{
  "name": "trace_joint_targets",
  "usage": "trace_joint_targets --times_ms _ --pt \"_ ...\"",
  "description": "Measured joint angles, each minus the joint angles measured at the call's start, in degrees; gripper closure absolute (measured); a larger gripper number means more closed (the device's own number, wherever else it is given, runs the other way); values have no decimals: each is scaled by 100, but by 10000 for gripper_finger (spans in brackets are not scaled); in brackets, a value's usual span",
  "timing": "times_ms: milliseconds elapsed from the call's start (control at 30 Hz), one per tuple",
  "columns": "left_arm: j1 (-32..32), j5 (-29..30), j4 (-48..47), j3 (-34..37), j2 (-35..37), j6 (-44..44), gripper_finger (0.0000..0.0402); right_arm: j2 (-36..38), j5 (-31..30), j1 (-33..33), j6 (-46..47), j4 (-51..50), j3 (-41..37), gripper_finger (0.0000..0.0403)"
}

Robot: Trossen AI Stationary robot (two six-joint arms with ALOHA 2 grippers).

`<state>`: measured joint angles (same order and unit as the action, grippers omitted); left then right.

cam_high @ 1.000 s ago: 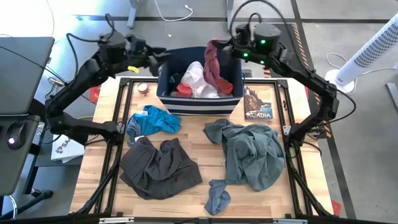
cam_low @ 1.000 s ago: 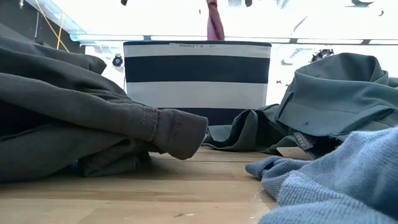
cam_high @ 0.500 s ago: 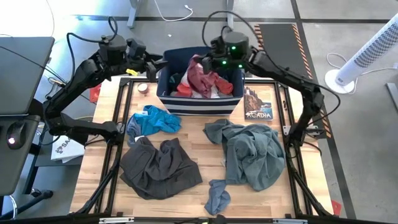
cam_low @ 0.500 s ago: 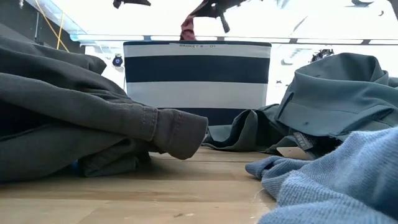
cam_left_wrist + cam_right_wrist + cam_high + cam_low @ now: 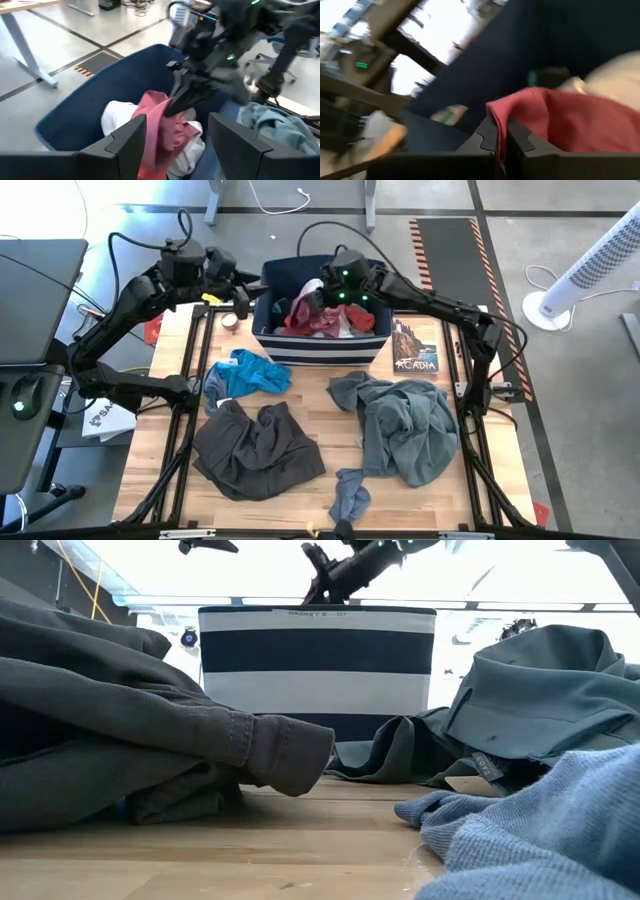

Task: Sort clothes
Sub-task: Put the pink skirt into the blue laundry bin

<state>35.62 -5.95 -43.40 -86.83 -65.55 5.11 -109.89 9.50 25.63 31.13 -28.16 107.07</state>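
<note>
A navy bin with white stripes stands at the table's far middle; it also shows in the low view. My right gripper is inside it, shut on a maroon garment that lies on a white piece. My left gripper is open and empty just outside the bin's left rim. On the table lie a bright blue piece, dark grey-brown trousers, a grey-green shirt and a small grey piece. My right gripper pinches a bunched fold of the maroon garment between its two fingers. The fingers come slanting down from the table's right side. The rest of the garment lies slack on the white piece in the bin.
A picture card marked ACADIA lies right of the bin and a small round thing left of it. A white fan stands on the floor beyond the table's right edge.
My right gripper has gone toward the table's left and down into the bin with the maroon garment. The garment hung above the bin; now it lies bunched on the clothes inside.
</note>
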Motion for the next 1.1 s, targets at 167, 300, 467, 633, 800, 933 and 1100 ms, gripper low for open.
trace_joint_targets --times_ms 167,300,467,633,800,933,1100 --pt "-2 -273 -33 0 34 -92 192 -196 -301 101 166 -793 0 403" --pt "0 -274 -55 -2 36 -209 192 -345 -595 117 367 -1378 0 403" --pt "-2 -289 -214 0 36 -271 192 -545 -726 109 947 -1934 0 403" --pt "0 -294 -332 0 36 -402 192 -720 -620 111 1335 -2092 0 402" --pt "0 -296 -356 0 36 -496 192 -724 -948 111 1808 -1979 0 386" --pt "0 -494 -357 0 36 -558 192 -712 -1008 145 2000 -1781 76 363" --pt "-2 -734 -365 0 36 -623 192 -701 -1007 149 1943 -1436 409 328"
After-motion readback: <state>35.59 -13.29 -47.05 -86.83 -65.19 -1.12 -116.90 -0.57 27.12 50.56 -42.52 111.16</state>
